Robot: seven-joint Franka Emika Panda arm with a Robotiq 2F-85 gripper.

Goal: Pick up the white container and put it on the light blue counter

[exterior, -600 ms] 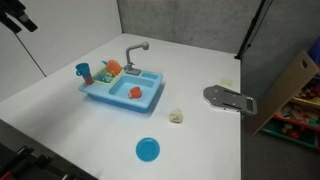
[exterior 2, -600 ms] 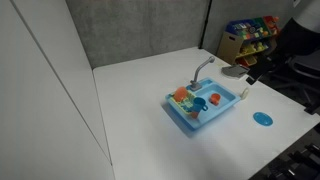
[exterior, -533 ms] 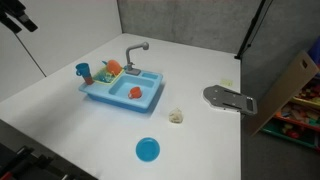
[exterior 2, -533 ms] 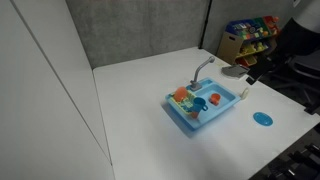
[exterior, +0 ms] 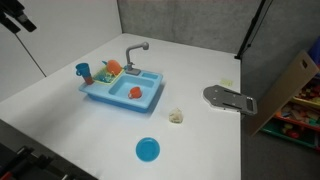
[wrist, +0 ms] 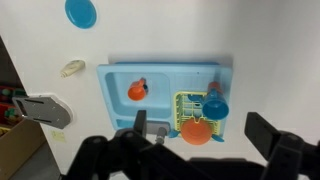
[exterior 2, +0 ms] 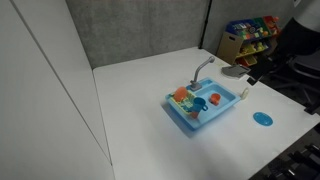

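Light blue toy sink unit (exterior 2: 228,108) sits skewed on the white table (exterior 2: 140,120), right of centre. Grey faucet (exterior 2: 203,68) stands on its 12 o'clock edge. Orange pieces (exterior 2: 181,95) are inside at the 9 o'clock end, too small to identify. Round blue disc (exterior 2: 263,118) lies flat at 4 o'clock, apart from the sink. Dark robot arm (exterior 2: 295,40) at 2 o'clock, cut off by the frame. Shelf of coloured bins (exterior 2: 250,30) behind at 1 o'clock.

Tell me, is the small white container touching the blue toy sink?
Apart. In an exterior view, bare table shows between the white container and the light blue counter.
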